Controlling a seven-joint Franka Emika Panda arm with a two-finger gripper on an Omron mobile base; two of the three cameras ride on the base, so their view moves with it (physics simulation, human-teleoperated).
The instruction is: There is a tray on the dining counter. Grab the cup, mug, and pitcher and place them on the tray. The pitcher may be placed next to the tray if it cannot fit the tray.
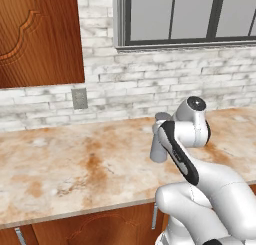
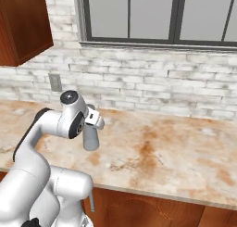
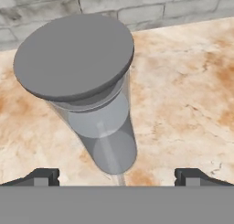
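The grey pitcher (image 3: 87,81) stands upright on a beige, rust-veined counter (image 1: 75,164) close to the brick wall. In the hand view I look down on its wide flat top, with its body narrowing toward the base. My gripper (image 3: 118,176) hangs above and just in front of it, open, with one fingertip at each side and nothing between them. In the left base view my arm covers part of the pitcher (image 1: 158,150). In the right base view the pitcher (image 2: 90,139) stands just behind my hand.
A white brick wall (image 1: 150,74) with a wall outlet (image 1: 79,98) and a window (image 2: 152,15) backs the counter. A brown wall cabinet (image 1: 40,34) hangs at the upper left. The counter's front edge (image 2: 162,193) runs over wooden doors.
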